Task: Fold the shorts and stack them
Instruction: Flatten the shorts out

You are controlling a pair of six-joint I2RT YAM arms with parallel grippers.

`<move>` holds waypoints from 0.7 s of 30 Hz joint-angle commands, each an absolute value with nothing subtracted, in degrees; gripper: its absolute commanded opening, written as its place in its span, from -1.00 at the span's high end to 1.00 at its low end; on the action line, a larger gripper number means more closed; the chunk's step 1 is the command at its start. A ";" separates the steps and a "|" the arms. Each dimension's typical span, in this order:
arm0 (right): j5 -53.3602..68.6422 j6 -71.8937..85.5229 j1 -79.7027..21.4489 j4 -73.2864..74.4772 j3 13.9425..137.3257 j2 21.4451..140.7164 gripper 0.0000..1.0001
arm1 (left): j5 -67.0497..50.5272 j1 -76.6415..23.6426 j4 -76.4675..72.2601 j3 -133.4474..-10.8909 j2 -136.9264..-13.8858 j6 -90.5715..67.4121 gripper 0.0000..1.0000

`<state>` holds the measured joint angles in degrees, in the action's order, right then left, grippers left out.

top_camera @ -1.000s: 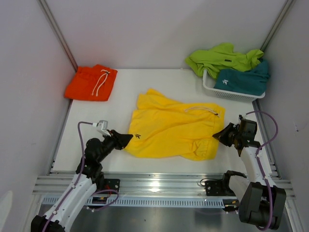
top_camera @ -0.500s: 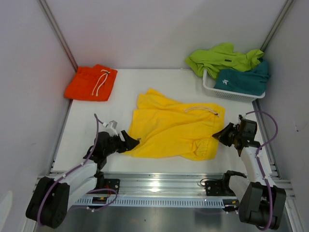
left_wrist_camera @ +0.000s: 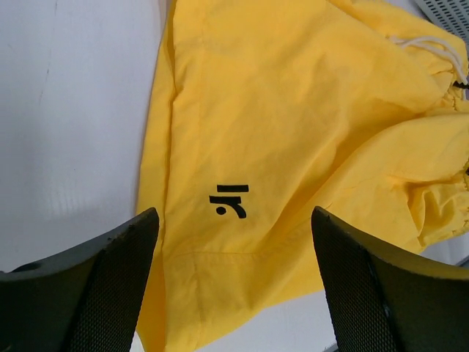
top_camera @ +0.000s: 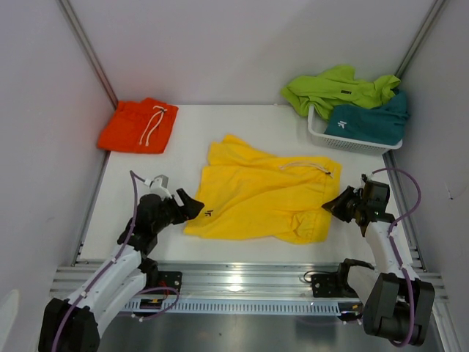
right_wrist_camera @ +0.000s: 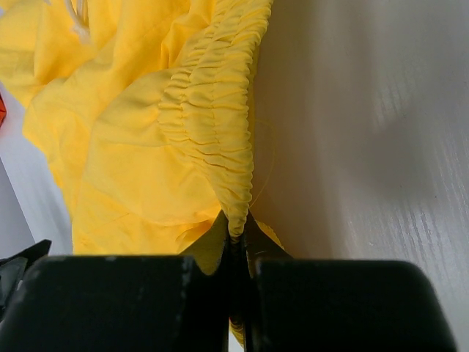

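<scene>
Yellow shorts [top_camera: 260,198] lie rumpled and spread on the middle of the tabletop [top_camera: 139,176] in the top view. Left wrist view: the left gripper [left_wrist_camera: 233,214] gapes wide over the hem bearing a black logo [left_wrist_camera: 229,202]. Right wrist view: the right gripper [right_wrist_camera: 236,249] pinches the gathered waistband.

**Robot lab test cell**

A white table [top_camera: 132,183] is boxed in by plain white panels [top_camera: 242,51] at 9, 12 and 3 o'clock, with metal posts [top_camera: 88,51] running to the far corners. At 6 o'clock, an aluminium rail [top_camera: 242,277] and a slotted cable duct [top_camera: 242,302] run the width of the cell. A left arm [top_camera: 121,268] and a right arm [top_camera: 385,249] are bolted there, trailing purple cables [top_camera: 418,196]. Shorts [top_camera: 256,198] lie at centre, and a mesh basket [top_camera: 352,143] sits at 2 o'clock.
</scene>
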<state>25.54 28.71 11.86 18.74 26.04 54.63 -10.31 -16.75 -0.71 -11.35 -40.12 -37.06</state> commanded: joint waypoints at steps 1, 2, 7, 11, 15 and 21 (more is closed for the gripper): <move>26.19 28.04 11.78 16.53 26.46 56.16 1.00 | -7.73 -16.43 5.71 -14.68 -39.28 -34.63 -0.74; 26.19 28.04 11.78 16.26 26.54 56.51 1.00 | -8.34 -16.35 5.63 -14.94 -40.16 -34.63 -0.74; 26.37 28.04 11.78 15.73 27.16 57.83 1.00 | -12.47 -16.44 7.82 -17.14 -47.19 -34.28 -0.69; 26.10 27.95 11.78 15.82 27.25 57.83 1.00 | -13.45 -16.43 8.35 -16.79 -49.04 -35.51 -0.61; 26.02 28.04 11.78 15.38 27.07 58.27 1.00 | -14.06 -16.35 8.53 -16.61 -50.45 -35.86 -0.57; 25.93 27.86 11.78 14.94 26.81 58.97 1.00 | -16.52 -16.44 7.91 -16.09 -49.31 -36.30 -0.36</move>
<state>25.56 28.67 11.86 16.75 26.04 58.65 -14.15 -16.75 8.27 -14.92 -50.17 -36.03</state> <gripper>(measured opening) 0.022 0.703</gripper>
